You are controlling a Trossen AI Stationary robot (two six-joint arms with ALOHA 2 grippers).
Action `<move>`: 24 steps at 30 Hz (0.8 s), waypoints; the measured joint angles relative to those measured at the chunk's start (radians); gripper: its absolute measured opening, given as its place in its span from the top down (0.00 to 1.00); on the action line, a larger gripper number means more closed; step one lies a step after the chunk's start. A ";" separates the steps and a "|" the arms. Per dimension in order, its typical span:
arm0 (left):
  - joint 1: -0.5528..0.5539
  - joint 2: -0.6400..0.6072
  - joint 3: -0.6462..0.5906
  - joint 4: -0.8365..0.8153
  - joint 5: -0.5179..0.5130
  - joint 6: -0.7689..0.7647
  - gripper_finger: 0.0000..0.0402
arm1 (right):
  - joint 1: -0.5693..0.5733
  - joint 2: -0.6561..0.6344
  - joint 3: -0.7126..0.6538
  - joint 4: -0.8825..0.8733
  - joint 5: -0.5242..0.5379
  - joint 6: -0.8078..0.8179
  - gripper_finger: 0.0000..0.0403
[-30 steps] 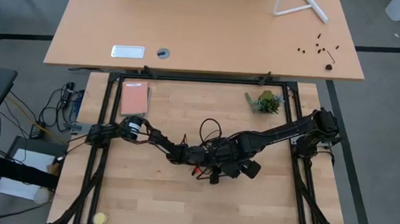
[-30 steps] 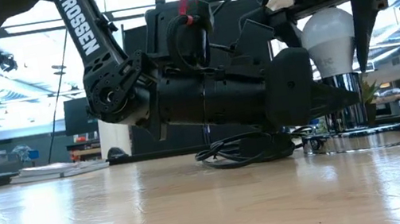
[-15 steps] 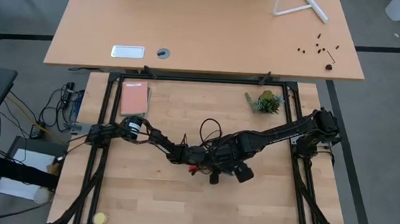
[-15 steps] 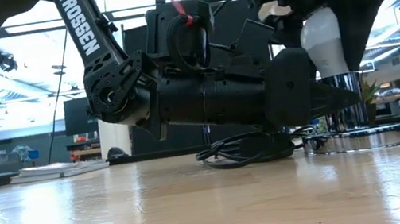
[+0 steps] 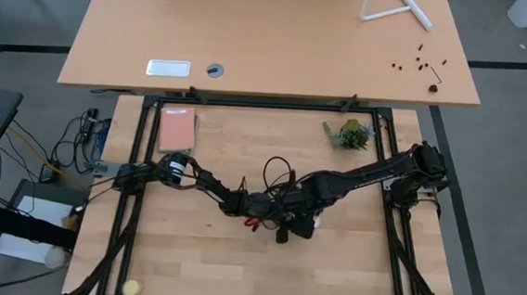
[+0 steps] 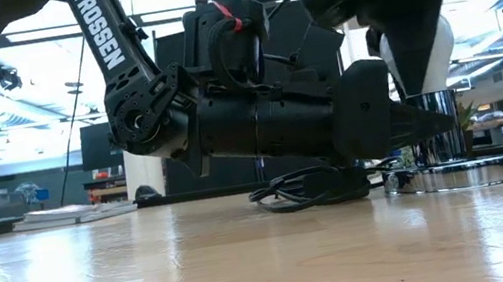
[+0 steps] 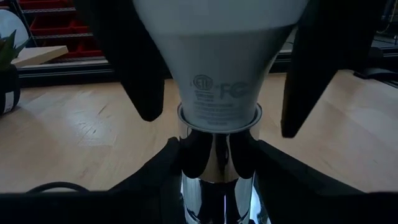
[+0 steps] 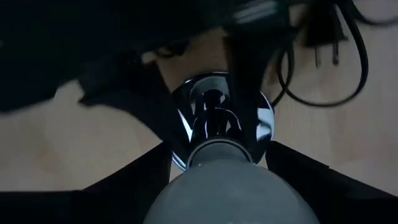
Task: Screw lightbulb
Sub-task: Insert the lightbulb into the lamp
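Right now the small white pear-shaped lightbulb (image 6: 423,43) is standing upright, its long axis vertical, its rounded end pointing up and its narrow neck pointing down into the shiny chrome socket post (image 7: 217,165). That post is rising from a round silvery base disc (image 6: 451,175) resting on the pale wooden table (image 6: 152,278).

The right gripper (image 7: 217,68) is reaching down over the bulb from above, its two dark fingers (image 7: 143,68) sitting on either side of the bulb's shoulders; whether they are pressing on the glass or standing just clear of it I cannot tell. The left gripper (image 7: 214,155) is lying level with the table, its fingers flanking the chrome post, and again contact is hard to judge.

From overhead, both arms are covering the bulb almost completely. The bulb's screw base is hidden inside the post, and a black cord (image 6: 305,188) is coiling behind the left gripper.
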State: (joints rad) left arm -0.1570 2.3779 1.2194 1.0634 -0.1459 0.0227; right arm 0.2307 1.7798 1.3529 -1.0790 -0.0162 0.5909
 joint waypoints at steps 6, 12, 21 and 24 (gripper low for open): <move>0.000 0.000 0.000 0.000 -0.001 -0.003 0.56 | -0.016 0.000 0.000 0.005 -0.019 0.094 0.35; 0.000 0.000 0.000 0.000 -0.006 0.000 0.56 | -0.019 0.002 0.005 -0.003 -0.060 0.178 0.27; 0.000 0.000 0.001 0.001 -0.006 0.000 0.56 | -0.016 0.002 0.008 -0.077 -0.080 0.295 0.24; 0.000 0.000 0.001 0.001 -0.006 0.001 0.56 | -0.007 0.002 0.008 -0.069 -0.080 0.279 0.24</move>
State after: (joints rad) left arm -0.1573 2.3779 1.2201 1.0640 -0.1520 0.0235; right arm 0.2233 1.7813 1.3605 -1.1485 -0.0959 0.8701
